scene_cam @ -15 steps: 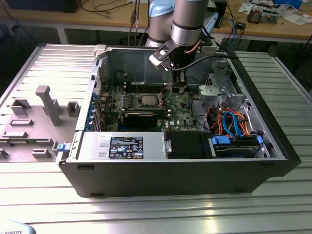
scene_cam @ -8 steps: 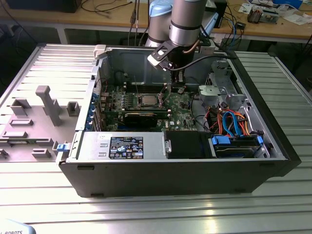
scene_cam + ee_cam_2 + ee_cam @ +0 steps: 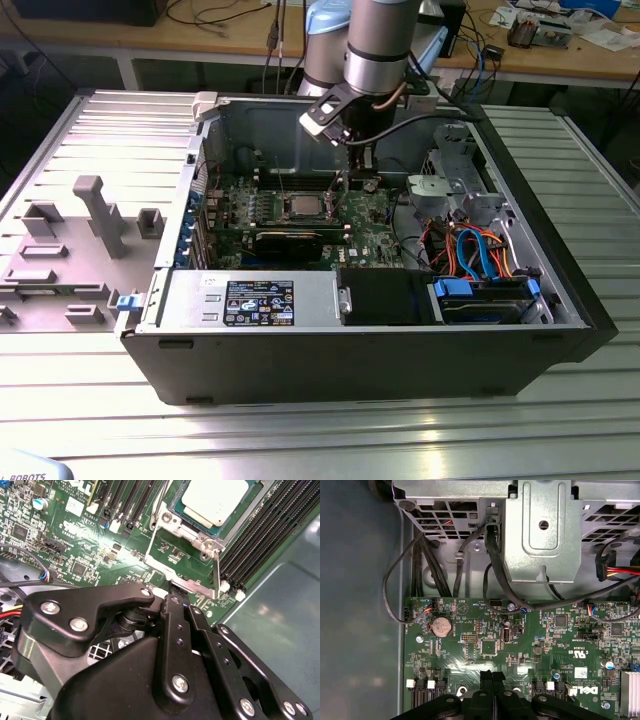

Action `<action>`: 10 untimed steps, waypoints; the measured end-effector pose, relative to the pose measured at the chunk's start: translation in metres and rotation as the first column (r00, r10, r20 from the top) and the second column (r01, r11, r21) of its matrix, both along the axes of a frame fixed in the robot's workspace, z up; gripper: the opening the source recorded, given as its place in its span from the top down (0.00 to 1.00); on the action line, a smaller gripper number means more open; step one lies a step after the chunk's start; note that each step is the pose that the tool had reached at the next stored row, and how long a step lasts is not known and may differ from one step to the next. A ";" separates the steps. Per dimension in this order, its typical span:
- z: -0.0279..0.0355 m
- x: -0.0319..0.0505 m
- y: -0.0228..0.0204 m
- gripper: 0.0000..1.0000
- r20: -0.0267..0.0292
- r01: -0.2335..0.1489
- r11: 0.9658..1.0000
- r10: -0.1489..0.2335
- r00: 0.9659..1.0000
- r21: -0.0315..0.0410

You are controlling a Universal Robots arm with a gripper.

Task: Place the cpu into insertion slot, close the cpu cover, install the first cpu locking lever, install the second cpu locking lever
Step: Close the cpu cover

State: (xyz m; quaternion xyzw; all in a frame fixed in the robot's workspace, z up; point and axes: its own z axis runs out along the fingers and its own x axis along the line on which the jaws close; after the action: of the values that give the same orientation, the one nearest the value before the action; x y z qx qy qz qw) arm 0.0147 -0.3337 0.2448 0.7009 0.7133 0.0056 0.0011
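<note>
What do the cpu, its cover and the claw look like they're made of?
The cpu has a pale, matte silver-grey top with a soft even sheen, probably plated metal. The cover is thin bare sheet metal, likely steel, with bright glints along its bent edges. The claw is matte black, perhaps coated metal or hard plastic; its screw heads are shiny.

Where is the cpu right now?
The cpu sits in the insertion slot, mid-motherboard in the exterior view, flanked by memory slots; in the second wrist view the open cpu cover lies between it and the gripper.
</note>
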 end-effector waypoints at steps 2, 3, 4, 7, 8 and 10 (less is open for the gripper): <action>-0.0001 -0.0007 0.0000 0.89 0.000 0.000 1.000 0.000 1.000 0.000; -0.0001 -0.0009 0.0000 0.89 0.000 0.000 1.000 0.000 1.000 0.000; -0.0002 -0.0012 0.0000 0.89 0.000 0.000 1.000 0.000 1.000 0.000; -0.0003 -0.0027 0.0000 0.89 0.000 0.000 1.000 0.000 1.000 0.000; -0.0004 -0.0031 0.0000 0.89 0.000 0.000 1.000 0.000 1.000 0.000; -0.0005 -0.0045 0.0000 0.89 0.000 0.000 1.000 0.000 1.000 0.000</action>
State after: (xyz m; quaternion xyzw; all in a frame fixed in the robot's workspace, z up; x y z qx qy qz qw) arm 0.0101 -0.3337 0.2443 0.7009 0.7133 0.0055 0.0011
